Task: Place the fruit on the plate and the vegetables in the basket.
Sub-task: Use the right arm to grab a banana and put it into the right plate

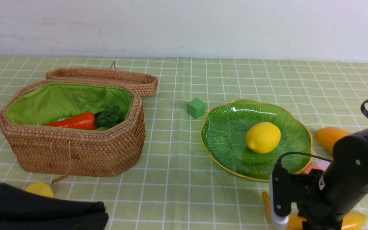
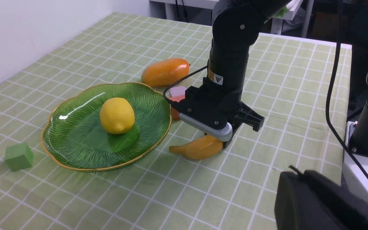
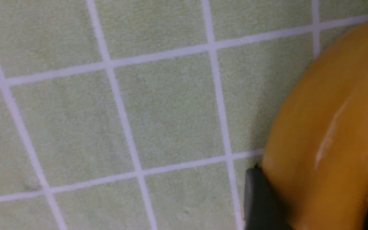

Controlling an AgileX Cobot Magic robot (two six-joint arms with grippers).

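- Green-checked cloth (image 1: 177, 134) covers the bench, and a plain white wall (image 1: 184, 25) stands behind it at 12 o'clock.
- The basket (image 1: 75, 153) sits toward 9 o'clock on the bench. Its wicker lid (image 1: 107, 76) lies open at the basket's 12 o'clock.
- The carrot (image 1: 75, 121) lies inside the basket on the green lining, with its leaves pointing to 3 o'clock.
- The plate (image 1: 228, 137) sits toward 3 o'clock on the bench, with the lemon (image 1: 263, 137) resting near its middle.
- A green cube (image 1: 196, 108) stands at the plate's 10 o'clock, just beside the rim.
- The mango (image 1: 329, 137) lies on the cloth at the plate's 3 o'clock, close to the rim.
- A pink cube (image 2: 177, 91) and a red cube (image 2: 175, 112) sit against the plate's edge, between the mango and the right arm.
- The banana (image 2: 198, 148) lies on the cloth near the plate's 5 o'clock.
- The right claw (image 3: 318, 204) is lowered over the banana, and its dark fingers (image 3: 260, 201) press the fruit from both sides.
- The left claw (image 2: 299, 191) hangs closed and empty at 7 o'clock on the bench.
- A small yellow thing (image 1: 40, 189) lies at the basket's 7 o'clock; its shape is unclear.
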